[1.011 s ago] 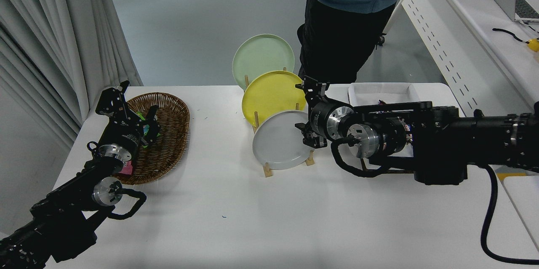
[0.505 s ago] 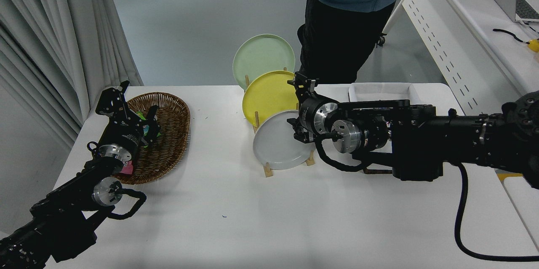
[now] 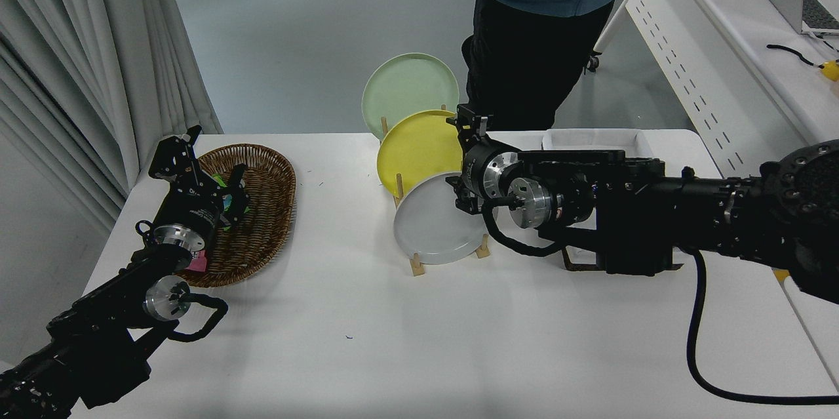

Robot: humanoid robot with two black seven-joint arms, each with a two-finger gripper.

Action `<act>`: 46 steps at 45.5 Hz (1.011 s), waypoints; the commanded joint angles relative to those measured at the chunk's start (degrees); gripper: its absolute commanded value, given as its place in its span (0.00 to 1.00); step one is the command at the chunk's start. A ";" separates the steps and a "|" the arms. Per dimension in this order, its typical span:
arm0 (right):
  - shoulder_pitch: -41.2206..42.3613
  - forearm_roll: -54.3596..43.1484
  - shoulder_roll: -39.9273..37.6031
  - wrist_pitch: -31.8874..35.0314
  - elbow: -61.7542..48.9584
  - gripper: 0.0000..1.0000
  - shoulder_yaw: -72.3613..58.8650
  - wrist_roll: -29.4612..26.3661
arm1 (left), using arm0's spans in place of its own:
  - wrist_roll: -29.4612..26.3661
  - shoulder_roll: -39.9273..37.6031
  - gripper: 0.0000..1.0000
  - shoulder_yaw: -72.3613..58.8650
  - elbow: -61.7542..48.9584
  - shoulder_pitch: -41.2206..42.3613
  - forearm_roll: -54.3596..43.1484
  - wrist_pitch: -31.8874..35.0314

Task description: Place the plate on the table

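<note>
Change: over the last second my right tool [image 3: 463, 166] has slid left from just off the plate's right edge, and it now sits at the upper right rim of the plate [image 3: 432, 222].
Meaning for the task: I judge the reach is nearly over and the grasp is the step in hand; nothing has been lifted, and the plate has not shifted in its slot.
Right tool state: its fingers stand apart, one above and one below the rim area, but from here I cannot tell whether they have closed on the plate or only bracket it.
Where the plate is: standing tilted in the nearest slot of the wooden rack [image 3: 417, 266], leaning back toward the yellow plate [image 3: 416, 147], with the pale green plate [image 3: 406, 88] behind that.
Left tool: my left tool [image 3: 226, 193] is parked at the lower left over the wicker basket [image 3: 269, 209], unchanged; its fingers look spread and hold nothing that I can make out.
Plate material and shape: round, plain light grey, smooth matte face, shallow raised rim, thin at the edge.
Rack: pale wooden pegs on a slim base, holding all three plates on edge.
Surface: the white surface [image 3: 367, 334] is smooth and matte, with open room in front of the rack for setting the plate flat.
Basket: oval, dark brown woven cane, coarse in texture.
Beyond: a person [image 3: 544, 25] stands at the far side.
</note>
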 commanded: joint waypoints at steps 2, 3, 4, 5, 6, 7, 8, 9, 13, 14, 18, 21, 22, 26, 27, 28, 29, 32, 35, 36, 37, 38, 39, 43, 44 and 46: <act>-0.53 0.01 0.72 0.07 -1.32 0.96 0.10 -2.78 | 0.00 0.00 1.00 -0.09 0.00 0.03 0.00 -0.02; -0.53 0.01 0.72 0.07 -1.32 0.96 0.18 -2.96 | 0.00 0.00 1.00 0.00 0.00 0.03 0.00 0.07; -0.53 0.01 0.72 0.07 -1.32 0.95 0.27 -3.05 | 0.00 0.00 1.00 0.00 0.00 -0.05 0.00 -0.02; -0.53 0.01 0.72 0.07 -1.32 0.95 0.36 -3.14 | 0.00 0.00 1.00 0.00 0.00 0.03 0.00 -0.02; -0.62 0.01 0.72 0.07 -1.32 0.95 0.45 -3.22 | 0.00 0.00 1.00 0.00 0.00 0.03 0.00 -0.02; -0.53 0.01 0.72 0.07 -1.32 0.95 0.53 -3.31 | 0.00 0.00 1.00 0.00 0.00 -0.05 0.00 -0.02; -0.53 0.01 0.72 0.07 -1.32 0.95 0.62 -3.31 | 0.00 0.00 1.00 0.00 0.00 0.03 0.00 0.07; -0.53 0.01 0.72 0.07 -1.32 0.94 0.71 -3.31 | 0.00 0.00 1.00 0.00 0.00 -0.05 0.00 0.07; -0.53 0.01 0.72 -0.02 -1.41 0.89 0.80 -3.49 | 0.00 0.00 1.00 0.00 0.00 0.03 0.00 0.07; -0.53 0.01 0.72 -0.02 -1.41 0.88 0.80 -3.58 | 0.00 0.00 1.00 0.00 0.00 -0.05 0.00 -0.02; -0.44 0.01 0.54 -0.02 -1.32 0.87 0.97 -4.80 | 0.00 0.00 1.00 0.00 0.00 0.03 0.00 -0.02; -0.35 0.01 0.36 -0.02 -1.32 0.86 1.06 -5.33 | 0.00 0.00 1.00 0.00 0.00 0.03 0.00 0.07; -0.27 0.01 0.36 -0.02 -1.32 0.86 1.06 -5.51 | 0.00 0.00 1.00 0.00 0.00 -0.05 0.00 -0.02; -0.18 0.10 0.19 -0.02 -1.23 0.82 1.15 -5.60 | 0.00 0.00 1.00 0.00 0.00 0.03 0.00 -0.02; -0.18 0.10 0.19 -0.02 -1.23 0.82 1.15 -5.60 | 0.00 0.00 1.00 0.00 0.00 0.03 0.00 -0.02; -0.09 0.10 0.10 -0.02 -1.23 0.81 1.24 -5.68 | 0.00 0.00 1.00 0.00 0.00 0.03 0.00 -0.02; -0.09 0.19 0.10 -0.02 -1.23 0.80 1.32 -5.77 | 0.00 0.00 1.00 0.00 0.00 0.03 0.00 -0.02; 0.08 0.28 0.10 -0.02 -1.06 0.78 1.41 -6.65 | 0.00 0.00 1.00 0.00 0.00 0.03 0.00 -0.02; 0.09 0.28 0.01 -0.02 -0.97 0.74 2.03 -7.62 | 0.00 0.00 1.00 0.00 0.00 0.03 0.00 -0.02; 0.09 0.28 -0.16 -0.02 -0.88 0.72 2.46 -7.97 | 0.00 0.00 1.00 0.00 0.00 0.03 0.00 0.07; 0.00 0.28 -0.25 -0.02 -0.88 0.70 2.82 -8.23 | 0.00 0.00 1.00 0.00 0.00 0.03 0.00 -0.02; 0.00 0.28 -0.42 -0.02 -0.80 0.68 3.25 -8.58 | 0.00 0.00 1.00 0.00 0.00 -0.05 0.00 -0.02; 0.00 0.28 -0.51 -0.02 -0.79 0.68 3.61 -8.93 | 0.00 0.00 1.00 0.00 0.00 -0.05 0.00 -0.02; 0.09 0.28 -0.78 -0.02 -0.71 0.68 4.49 -10.08 | 0.00 0.00 1.00 0.00 0.00 -0.05 0.00 -0.02; 0.09 0.28 -0.78 -0.02 -0.71 0.68 4.58 -10.34 | 0.00 0.00 1.00 0.00 0.00 0.03 0.00 0.07; 0.17 0.28 -0.78 -0.11 -0.71 0.68 4.58 -10.78 | 0.00 0.00 1.00 0.00 0.00 0.03 0.00 0.07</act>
